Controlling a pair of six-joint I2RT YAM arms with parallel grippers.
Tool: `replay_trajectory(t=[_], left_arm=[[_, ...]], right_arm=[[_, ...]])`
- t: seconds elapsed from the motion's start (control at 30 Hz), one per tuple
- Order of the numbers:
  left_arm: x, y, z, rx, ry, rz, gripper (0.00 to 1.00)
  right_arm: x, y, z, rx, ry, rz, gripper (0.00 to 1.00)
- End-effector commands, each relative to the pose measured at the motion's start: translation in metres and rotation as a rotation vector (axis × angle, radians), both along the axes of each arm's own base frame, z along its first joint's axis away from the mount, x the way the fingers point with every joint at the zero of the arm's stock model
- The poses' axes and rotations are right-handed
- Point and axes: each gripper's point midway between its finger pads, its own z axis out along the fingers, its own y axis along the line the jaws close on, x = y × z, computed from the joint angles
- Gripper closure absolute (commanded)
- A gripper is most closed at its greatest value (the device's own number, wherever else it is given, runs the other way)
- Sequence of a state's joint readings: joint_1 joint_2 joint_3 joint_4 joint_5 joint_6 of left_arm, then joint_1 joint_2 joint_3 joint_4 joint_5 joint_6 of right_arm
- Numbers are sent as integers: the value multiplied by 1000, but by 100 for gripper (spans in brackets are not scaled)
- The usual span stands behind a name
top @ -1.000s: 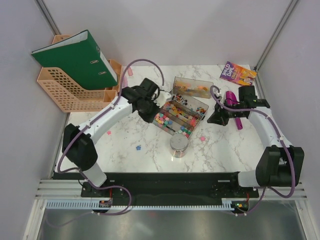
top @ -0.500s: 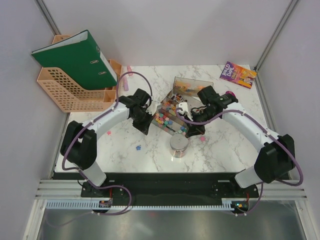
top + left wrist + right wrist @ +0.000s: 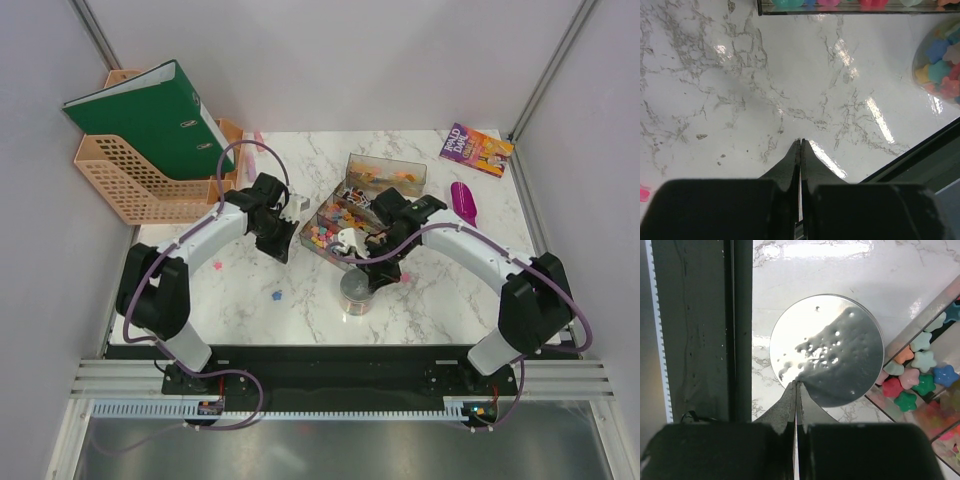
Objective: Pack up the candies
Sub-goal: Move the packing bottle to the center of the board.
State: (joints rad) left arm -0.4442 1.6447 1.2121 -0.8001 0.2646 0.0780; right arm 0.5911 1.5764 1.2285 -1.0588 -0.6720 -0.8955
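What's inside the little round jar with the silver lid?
Blue, yellow and pink star candies show through the jar and its clear wall; the lid hides everything from above.

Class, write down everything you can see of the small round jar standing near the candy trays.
The round jar stands upright on the marble table, close beside the compartmented tray. Its circular lid is on, shiny silver and speckled with small spots. Through its clear wall show star-shaped candies in blue, yellow, green and pink. The right end effector, shut, is over the lid's edge; contact cannot be told.
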Motion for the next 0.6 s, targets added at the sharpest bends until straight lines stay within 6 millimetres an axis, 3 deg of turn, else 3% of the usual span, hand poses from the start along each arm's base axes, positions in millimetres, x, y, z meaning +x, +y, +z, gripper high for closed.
replay_trajectory(t=[0.0,0.23,0.33,0.43,0.5,0.53,0.57], left_arm=[[7,-3,15,-42,-54,25,98],[8,-3,17,-38,-64,22,98],[7,-1,15,-33,-61,20,98],[4,1,13,-30,-60,11,98],[-3,1,8,-39,-45,-12,91],[-5,0,8,-47,-41,-22,80],[-8,-2,9,-64,-40,-32,63]], right_arm=[[3,-8,3,-25,-57,7,100],[14,5,40,60,-122,-13,100],[16,7,37,60,-132,6,100],[17,9,21,37,-140,12,100],[16,7,0,4,-142,8,100],[14,6,-9,-13,-137,5,100],[11,3,-20,-36,-132,9,100]])
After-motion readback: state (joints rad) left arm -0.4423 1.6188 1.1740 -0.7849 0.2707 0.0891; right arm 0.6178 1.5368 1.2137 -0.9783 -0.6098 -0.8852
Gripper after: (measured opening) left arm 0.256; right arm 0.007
